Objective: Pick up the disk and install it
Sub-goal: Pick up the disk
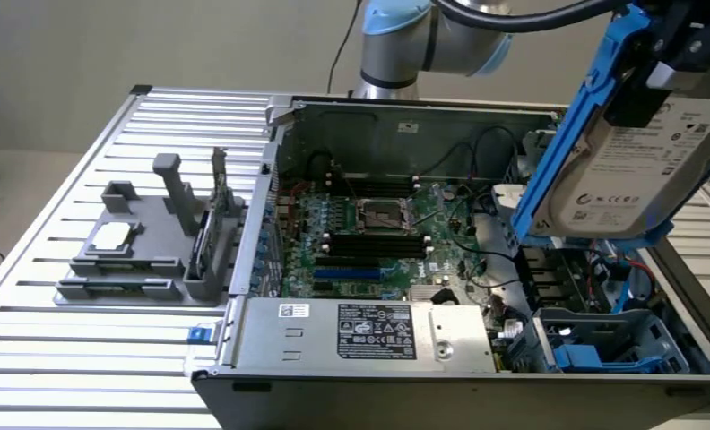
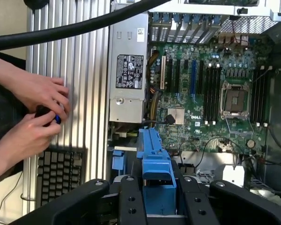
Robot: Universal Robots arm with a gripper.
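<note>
While we hold the disk [image 1: 627, 170] tilted high over the open case [image 1: 391, 125], toward the exterior view's right, our gripper [image 2: 161, 199] is clenched on its blue frame [image 2: 153, 150]. Inside the case we see the motherboard [image 1: 373, 237]. Beside the case, a person's hands [image 2: 35, 91] hold a small black device [image 2: 46, 112] near a keyboard [image 2: 58, 171].

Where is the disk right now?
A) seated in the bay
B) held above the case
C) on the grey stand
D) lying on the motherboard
B: the gripper grips the disk by its blue frame, tilted in the air over the open case.
</note>
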